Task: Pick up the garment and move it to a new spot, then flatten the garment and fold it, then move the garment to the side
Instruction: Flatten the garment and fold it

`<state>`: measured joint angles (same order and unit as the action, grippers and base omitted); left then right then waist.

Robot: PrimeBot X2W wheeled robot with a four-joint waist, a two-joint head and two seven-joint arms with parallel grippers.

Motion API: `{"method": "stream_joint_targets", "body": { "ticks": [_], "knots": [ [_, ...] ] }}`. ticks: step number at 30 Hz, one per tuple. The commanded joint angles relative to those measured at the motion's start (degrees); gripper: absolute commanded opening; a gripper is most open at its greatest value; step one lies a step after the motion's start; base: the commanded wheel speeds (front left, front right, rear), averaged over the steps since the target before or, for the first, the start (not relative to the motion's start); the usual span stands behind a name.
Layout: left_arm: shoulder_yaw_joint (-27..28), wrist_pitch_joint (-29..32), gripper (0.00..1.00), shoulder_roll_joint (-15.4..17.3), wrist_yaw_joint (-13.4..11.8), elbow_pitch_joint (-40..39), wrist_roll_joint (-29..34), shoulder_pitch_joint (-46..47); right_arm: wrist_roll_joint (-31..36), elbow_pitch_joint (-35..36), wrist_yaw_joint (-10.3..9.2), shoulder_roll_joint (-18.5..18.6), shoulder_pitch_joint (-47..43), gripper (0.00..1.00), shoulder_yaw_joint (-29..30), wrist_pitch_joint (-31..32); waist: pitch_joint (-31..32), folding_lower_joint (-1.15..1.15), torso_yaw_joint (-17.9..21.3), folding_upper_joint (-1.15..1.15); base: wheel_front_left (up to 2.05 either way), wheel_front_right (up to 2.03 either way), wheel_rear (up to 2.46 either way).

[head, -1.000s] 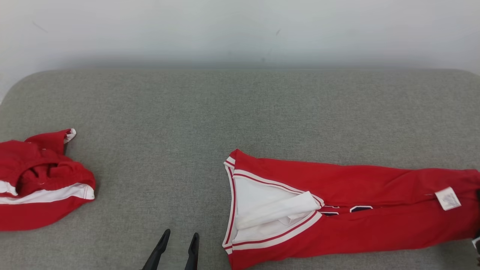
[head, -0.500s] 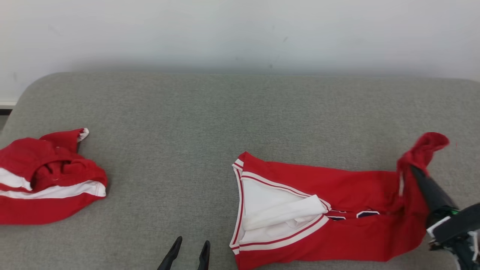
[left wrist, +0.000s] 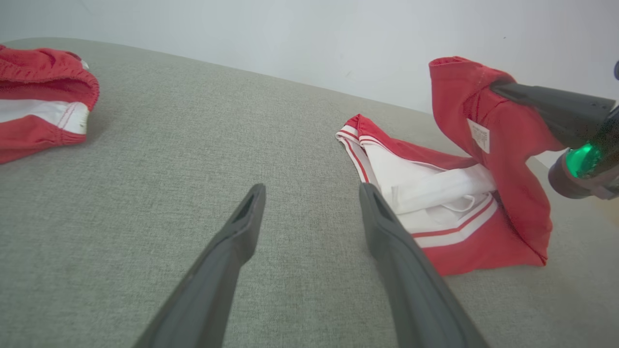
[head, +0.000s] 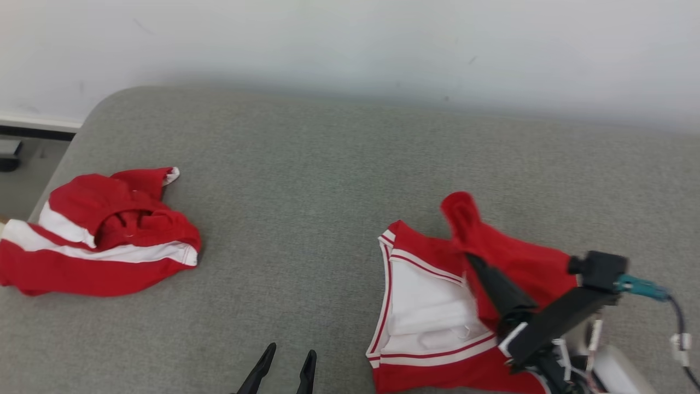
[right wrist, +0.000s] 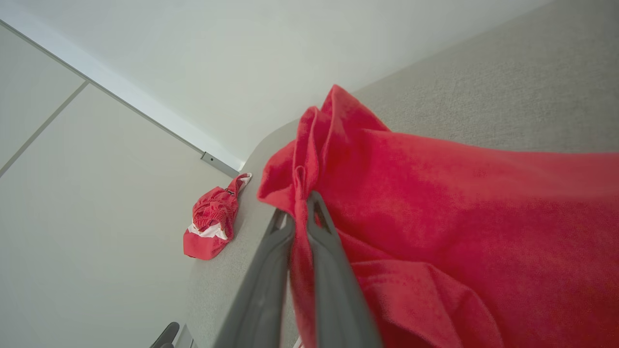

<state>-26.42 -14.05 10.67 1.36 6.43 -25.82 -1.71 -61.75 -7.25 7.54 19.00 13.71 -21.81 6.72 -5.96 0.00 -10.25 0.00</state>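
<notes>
Garment [head: 525,262] lies on the right-front part of the counter [head: 306,191]. It's red w/ white trim. The V-neck end is flat on the counter, opening toward the counter's left, w/ white lining showing. The other end is off the counter, raised and doubled back over the flat part, a red tip sticking up past the fingertips.

R gripper [head: 469,258]: jaws nearly closed, pinching a bunched fold of that raised end. In the right wrist view, red cloth [right wrist: 435,193] is squeezed between the two fingers [right wrist: 295,212]. A white label [left wrist: 478,136] shows on the lifted part in the left wrist view.

L gripper [head: 291,350]: jaws spread wide, nothing in them. It sits over the counter's front edge near the middle, fingers apart from the cloth; in the left wrist view [left wrist: 312,191] the counter shows between them.

A 2nd red piece [head: 104,235] w/ white stripes lies crumpled at the counter's left end, well apart from the garment. A pale wall [head: 350,44] runs along the counter's back edge.
</notes>
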Motion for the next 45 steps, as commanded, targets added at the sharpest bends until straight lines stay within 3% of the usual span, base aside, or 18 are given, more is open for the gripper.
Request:
{"method": "stream_joint_targets", "body": {
  "ticks": [1,6,12,13,15,16,23,30,39,45],
  "knots": [
    [0.0,-0.1,1.00,-0.2,0.0,0.0,-0.7,0.7,0.9,-0.6,-0.12,-1.1,0.6,0.00,-0.2,0.4,-0.2,0.00,-1.3,0.00,0.00,0.00,0.00],
    [-0.2,-0.1,1.00,-0.2,0.1,0.4,-0.6,0.8,5.0,-4.6,-0.12,-6.8,1.9,0.00,-0.1,2.1,-0.6,0.00,-2.9,0.00,0.00,0.00,0.00],
    [-0.4,-0.3,1.00,-0.5,0.2,0.7,-0.8,1.1,8.6,-7.6,-0.12,-10.6,2.7,0.00,1.0,2.9,-0.8,0.00,-3.8,0.00,0.00,0.00,0.00],
    [-0.4,-0.4,1.00,-0.5,0.1,0.7,-0.8,1.0,8.8,-7.9,-0.12,-11.1,2.6,0.11,1.1,3.2,-0.8,0.00,-3.8,0.00,0.00,0.00,0.00],
    [-0.3,-0.4,1.00,-0.4,0.0,0.8,-0.8,0.9,8.9,-7.9,-0.12,-12.0,2.4,0.50,1.2,3.8,-0.7,0.00,-3.7,0.00,0.00,0.00,0.00],
    [-0.2,-0.5,1.00,-0.3,-0.1,0.9,-0.8,0.8,8.7,-7.8,-0.12,-12.4,2.1,1.00,1.2,4.2,-0.6,0.00,-3.5,0.00,0.00,0.00,0.00],
    [-0.1,-0.3,1.00,0.3,-0.6,0.4,-0.8,0.5,7.2,-4.4,-0.12,-13.5,0.1,1.00,2.3,5.4,0.5,0.00,-1.1,0.00,0.00,0.00,0.00],
    [1.5,-0.7,1.00,0.6,-1.9,-1.0,-1.1,-0.7,9.9,0.2,-0.12,-10.1,-3.7,1.00,6.5,2.3,2.5,0.00,2.2,0.00,0.00,0.00,0.00],
    [4.6,-1.0,1.00,0.7,-4.0,-1.9,-1.4,-2.2,15.0,2.2,-0.12,-4.9,-7.9,1.00,6.4,-7.7,5.2,0.00,6.3,0.00,0.00,0.00,0.00],
    [7.3,-1.1,1.00,0.4,-5.3,-2.9,-1.2,-3.8,23.6,-2.1,-0.12,-0.4,-9.4,1.00,3.9,-18.4,7.1,0.00,8.9,0.00,0.00,0.00,0.00]
  ]
}}
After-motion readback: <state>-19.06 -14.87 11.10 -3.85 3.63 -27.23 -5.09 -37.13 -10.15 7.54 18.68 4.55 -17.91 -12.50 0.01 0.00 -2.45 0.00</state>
